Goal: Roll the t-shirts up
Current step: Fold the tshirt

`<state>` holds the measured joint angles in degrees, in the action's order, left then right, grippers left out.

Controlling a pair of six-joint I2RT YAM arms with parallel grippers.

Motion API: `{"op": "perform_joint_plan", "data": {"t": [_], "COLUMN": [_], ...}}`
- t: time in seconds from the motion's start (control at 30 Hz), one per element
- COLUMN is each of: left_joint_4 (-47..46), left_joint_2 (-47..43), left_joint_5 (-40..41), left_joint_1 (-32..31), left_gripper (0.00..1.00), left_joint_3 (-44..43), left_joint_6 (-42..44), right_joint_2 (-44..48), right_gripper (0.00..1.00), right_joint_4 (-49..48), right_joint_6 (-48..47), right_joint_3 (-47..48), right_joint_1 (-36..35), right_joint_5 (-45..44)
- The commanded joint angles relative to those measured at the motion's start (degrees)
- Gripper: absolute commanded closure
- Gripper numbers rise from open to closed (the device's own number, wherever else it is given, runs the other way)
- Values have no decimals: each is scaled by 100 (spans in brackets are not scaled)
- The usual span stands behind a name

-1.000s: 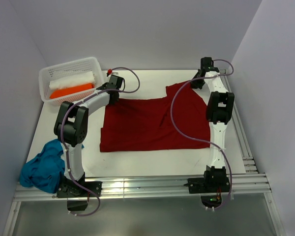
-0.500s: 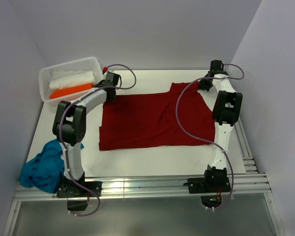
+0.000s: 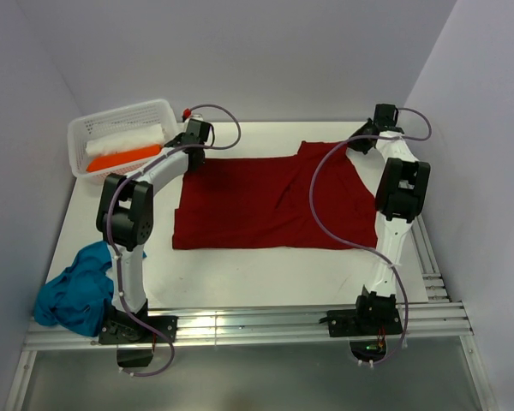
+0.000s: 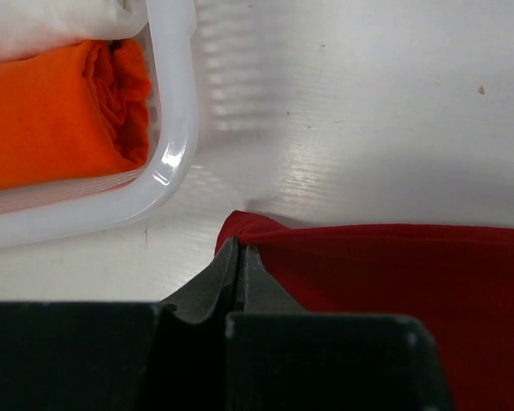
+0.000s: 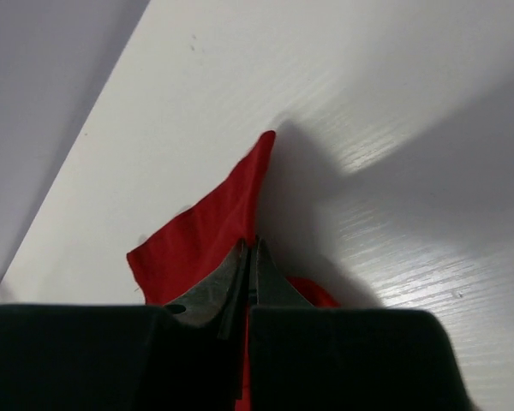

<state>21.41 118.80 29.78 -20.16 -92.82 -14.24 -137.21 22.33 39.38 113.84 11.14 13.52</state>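
The left jaws are pressed together on the far-left corner of the dark red t-shirt, just beside the rim of the white basket. The right jaws are likewise shut, pinching a flap at the shirt's far-right corner that seems raised slightly off the tabletop. From both pinches the cloth falls away toward the arm bases, so the whole shirt lies on the near side of the jaws, spread mid-tabletop. Its long axis runs left to right between the two arms, each nearest its own end. The straight left edge looks like the hem and the flap on the right like a sleeve, so it probably points right, though I cannot be sure. A teal t-shirt lies heaped by the left base, well apart.
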Motion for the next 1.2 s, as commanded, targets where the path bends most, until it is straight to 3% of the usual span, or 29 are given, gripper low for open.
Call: {"op": "perform_joint_plan", "data": {"t": [0.0, 0.53, 1.17], "left_joint_4": [-14, -146, -673], "left_joint_2": [-33, -59, -120], "left_joint_5": [124, 485, 89], "left_joint_1": [39, 39, -102], "left_gripper": [100, 99, 100], "left_joint_3": [-44, 185, 378], "left_joint_6": [123, 281, 730], "right_joint_2": [546, 1916, 2365], "right_gripper": [100, 100, 100], "right_joint_4": [-519, -1222, -1381], "right_joint_6": [-87, -290, -193], "right_joint_3": [-38, -1952, -2701], "right_joint_1": [11, -6, 117], "right_joint_5": [177, -60, -139]}}
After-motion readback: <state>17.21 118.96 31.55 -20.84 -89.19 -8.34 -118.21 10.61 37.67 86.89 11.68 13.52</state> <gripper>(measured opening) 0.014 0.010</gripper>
